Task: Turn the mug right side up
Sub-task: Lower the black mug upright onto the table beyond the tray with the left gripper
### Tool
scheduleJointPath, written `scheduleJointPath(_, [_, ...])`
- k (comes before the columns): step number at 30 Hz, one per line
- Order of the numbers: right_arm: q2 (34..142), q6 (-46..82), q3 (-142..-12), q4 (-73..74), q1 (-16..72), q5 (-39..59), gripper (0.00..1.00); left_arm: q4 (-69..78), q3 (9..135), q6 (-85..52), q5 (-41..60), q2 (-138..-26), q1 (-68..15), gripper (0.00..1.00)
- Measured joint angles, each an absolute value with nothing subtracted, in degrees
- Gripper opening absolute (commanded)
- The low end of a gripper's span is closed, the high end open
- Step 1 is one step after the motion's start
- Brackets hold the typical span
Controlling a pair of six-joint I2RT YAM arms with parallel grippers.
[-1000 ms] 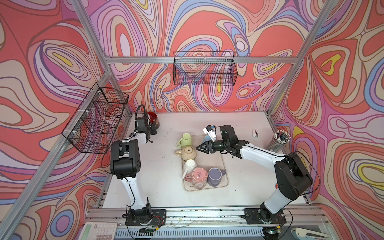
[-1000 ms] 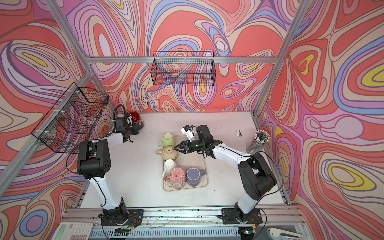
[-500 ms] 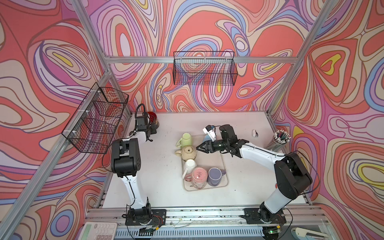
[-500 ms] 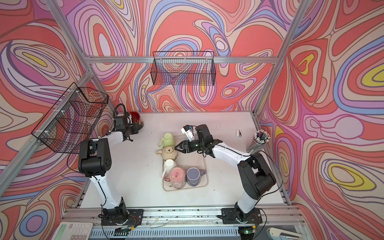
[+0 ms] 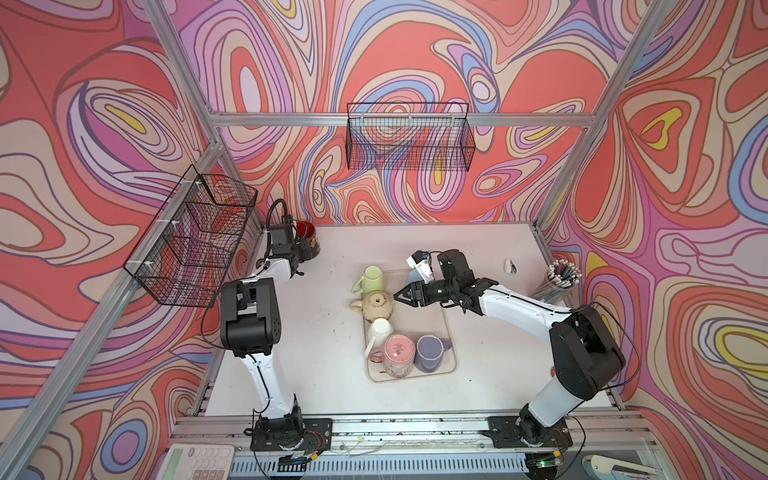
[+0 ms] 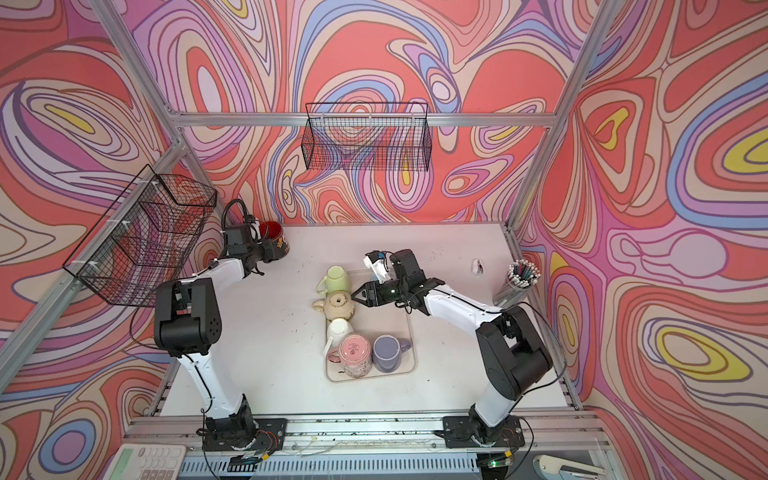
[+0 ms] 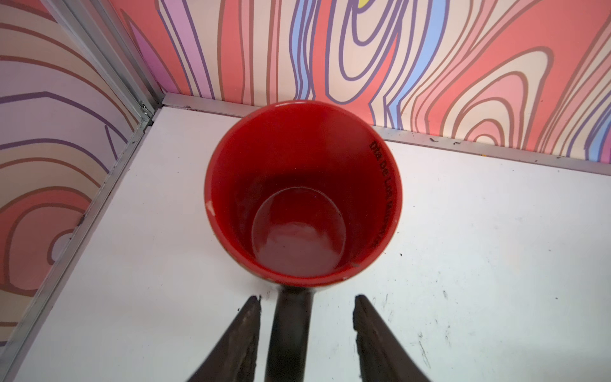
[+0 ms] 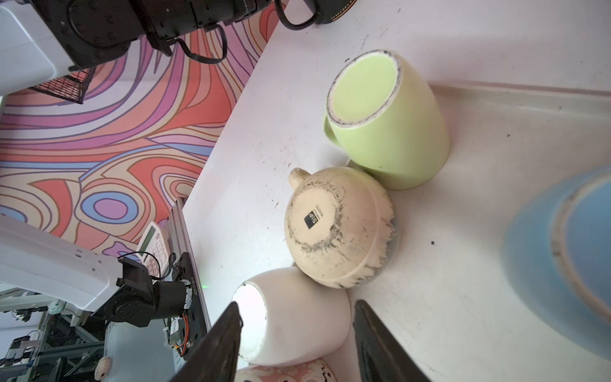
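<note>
The mug (image 7: 302,191), red inside and black outside, stands upright with its mouth up in the back left corner of the table, seen in both top views (image 5: 307,233) (image 6: 275,233). Its black handle (image 7: 291,330) runs between the fingers of my left gripper (image 7: 307,299), which is open, with a gap on each side of the handle. In a top view the left gripper (image 5: 305,249) sits right beside the mug. My right gripper (image 5: 398,295) (image 8: 297,306) hovers open over the tray (image 5: 434,324), beside the cream mug (image 8: 291,317).
On and beside the tray stand upside-down mugs: green (image 5: 372,276), cream (image 5: 377,305), white (image 5: 380,330), pink (image 5: 399,353), purple (image 5: 430,353) and a blue one (image 8: 562,258). A pen cup (image 5: 561,276) stands at the right edge. Wire baskets (image 5: 409,141) (image 5: 195,237) hang on the walls.
My left gripper's jaws have opened off the mug's handle; the mug stays upright in the corner. The right arm has barely moved.
</note>
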State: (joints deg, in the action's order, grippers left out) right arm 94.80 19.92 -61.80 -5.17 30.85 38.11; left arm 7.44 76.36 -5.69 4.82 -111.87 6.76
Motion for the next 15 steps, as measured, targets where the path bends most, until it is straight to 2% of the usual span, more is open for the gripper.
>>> scheduleJointPath(5, [92.5, 18.1, -61.8, -7.9, 30.9, 36.0, 0.57, 6.1, 76.4, -7.2, 5.8, -109.3, 6.8, 0.59])
scheduleJointPath(7, [91.1, 17.5, -61.7, -8.6, 30.9, 35.3, 0.57, 5.1, 76.4, -8.6, 6.7, -107.6, 6.8, 0.65])
scheduleJointPath(8, [90.4, 17.3, -61.5, -8.9, 30.9, 35.0, 0.57, 4.8, 76.4, -9.3, 7.3, -106.8, 6.8, 0.71])
scheduleJointPath(9, [89.6, 17.1, -61.2, -9.0, 30.9, 34.8, 0.57, 4.4, 76.3, -10.1, 7.9, -105.7, 6.8, 0.72])
scheduleJointPath(10, [88.8, 17.0, -60.9, -9.3, 30.9, 34.5, 0.57, 4.0, 76.2, -11.1, 8.5, -104.5, 6.7, 0.77])
scheduleJointPath(15, [84.6, 15.7, -59.2, -12.6, 31.3, 30.2, 0.57, 2.6, 75.2, -15.4, 10.1, -98.3, 6.4, 0.81])
